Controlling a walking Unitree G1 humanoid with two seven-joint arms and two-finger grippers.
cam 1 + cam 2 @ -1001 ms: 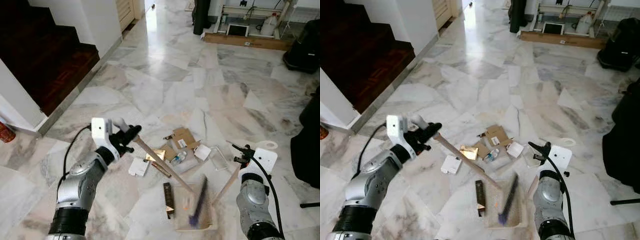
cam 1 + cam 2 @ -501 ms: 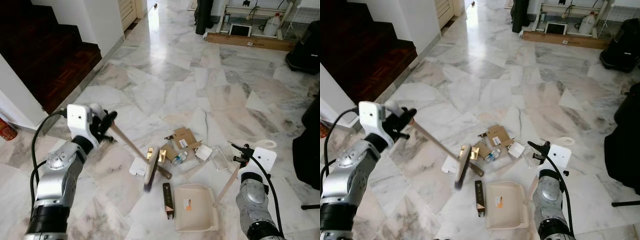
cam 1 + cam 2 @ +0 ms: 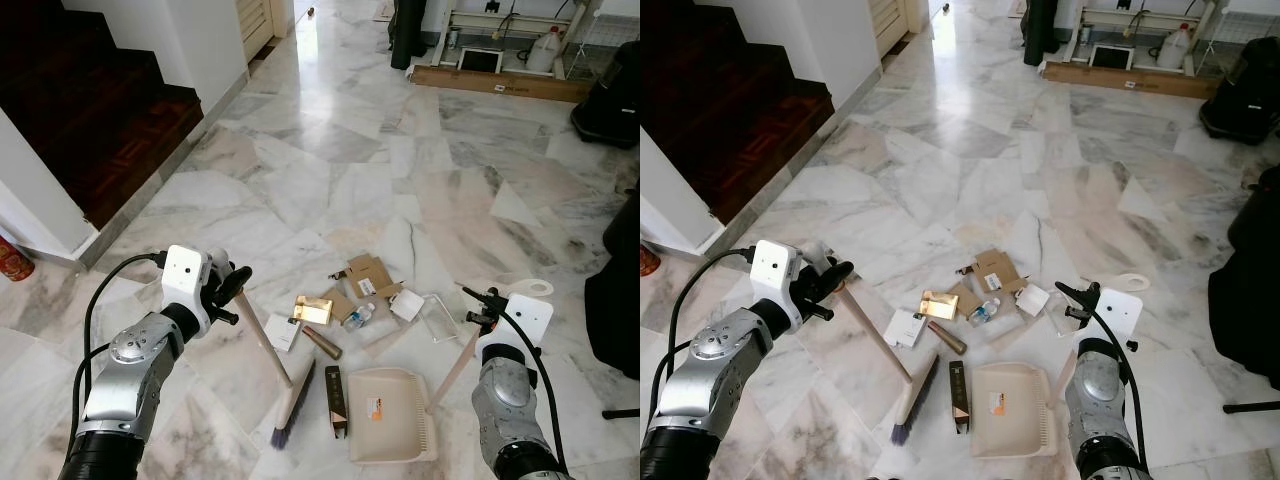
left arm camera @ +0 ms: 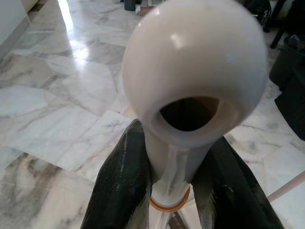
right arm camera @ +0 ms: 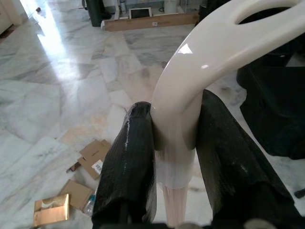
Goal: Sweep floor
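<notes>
Both jaws are closed tight on handles. Your left gripper (image 3: 232, 290) sits at about 9 o'clock in your head view, its black fingers (image 4: 125, 183) clamped round the pale top of the broom (image 3: 283, 385). From there the broom's wooden stick slopes down toward 5 o'clock, and its bristle head rests on the marble floor (image 3: 330, 160), just beside a flat dark strip (image 3: 337, 400).

Past that strip lies the cream dustpan (image 3: 390, 428), flat on the floor near 6 o'clock, mouth facing left. Litter (image 3: 350, 295) of cardboard pieces, a gold box, a small bottle and white cards is scattered just beyond it.

Your right gripper (image 3: 480, 308), at about 4 o'clock, is pinched on the dustpan's long upright handle (image 5: 190, 90).

Risks, as a judgement: the bristles sit on the near side of the litter, so a forward stroke would push it away from the pan. A sideways sweep could knock the dark strip or shift the pan.
</notes>
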